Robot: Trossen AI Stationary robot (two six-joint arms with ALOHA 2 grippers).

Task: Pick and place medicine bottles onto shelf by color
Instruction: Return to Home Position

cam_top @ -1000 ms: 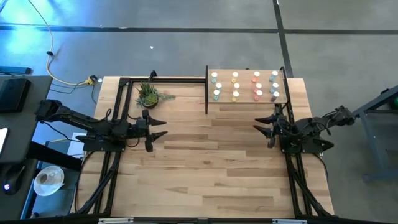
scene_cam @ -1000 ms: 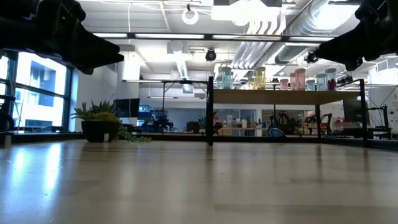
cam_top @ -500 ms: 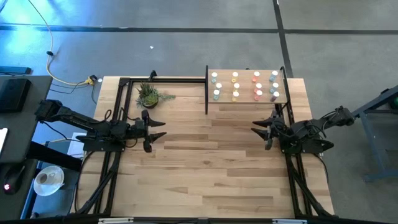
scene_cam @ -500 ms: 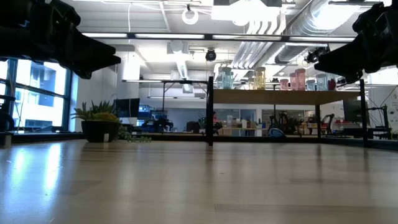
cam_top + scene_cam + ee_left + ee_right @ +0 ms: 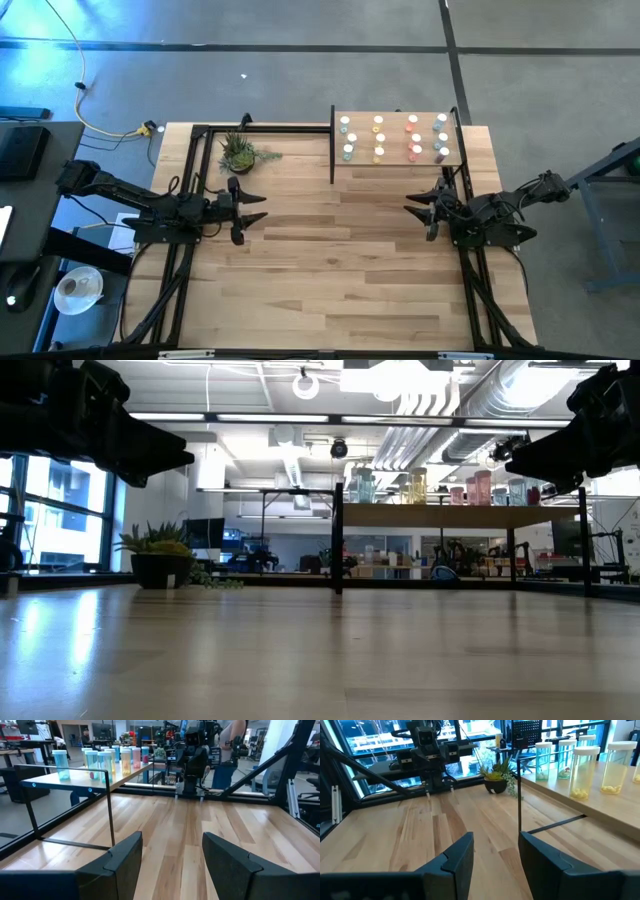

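Wood of the tabletop (image 5: pixel 330 262) lies bare between the two arms, and no bottle remains on it. All the medicine bottles (image 5: pixel 379 137) stand on the shelf (image 5: pixel 395 140) at the far right part of the table. I count twelve of them, in four columns of three: one light teal column, one yellow, one orange-red and one teal. Compared with one second ago, the right gripper (image 5: pixel 420 210) has sunk a little, and in the last half second it hardly moves. The left gripper (image 5: pixel 258 206) has not shifted, waiting at the left side just in front of the one potted plant (image 5: pixel 238 152). Both claws have their fingers well apart, with only table showing between them in the wrist views, so neither holds anything. I judge that the sorting is finished and the arms are only settling in their rest pose.
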